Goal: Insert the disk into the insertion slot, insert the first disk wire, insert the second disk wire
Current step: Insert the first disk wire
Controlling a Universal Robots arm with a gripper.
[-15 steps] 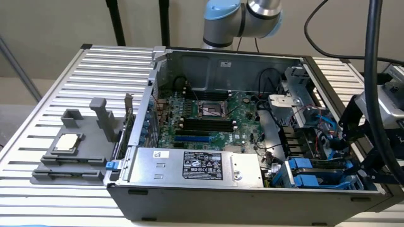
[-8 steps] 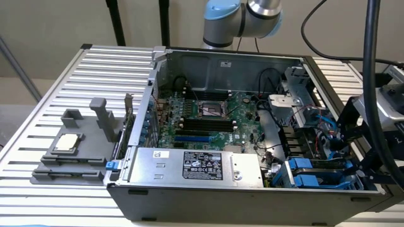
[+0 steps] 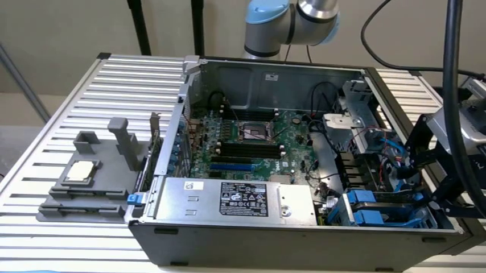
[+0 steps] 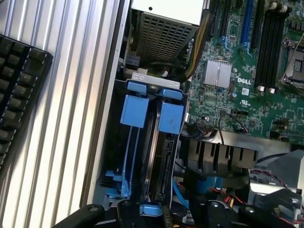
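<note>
Status check from inside the open PC case [image 3: 304, 239] on the ribbed metal worktop [image 3: 129, 85]. I'm hanging right over the insertion slot [image 4: 134, 110], the grey drive cage with the bright blue clips, in the corner of the case at the exterior view's right, just past the power-supply box [image 3: 243, 199].

The disk [image 4: 156, 161] stands on edge in one bay of that cage, down between the blue rails, with the end of its blue carrier poking up close under me. The bay beside it looks empty. So I'd call step one done or very nearly done; whether it's clicked fully home, I can't say from here.

The wires are the fuzzy part. A blue wire [image 4: 178, 192] runs loose just beside the cage, with some red ones near it, and I can't see either end plugged into the disk. My guess is both wire steps are left.

As for my jaws: they're part open, more wide than narrow.
</note>
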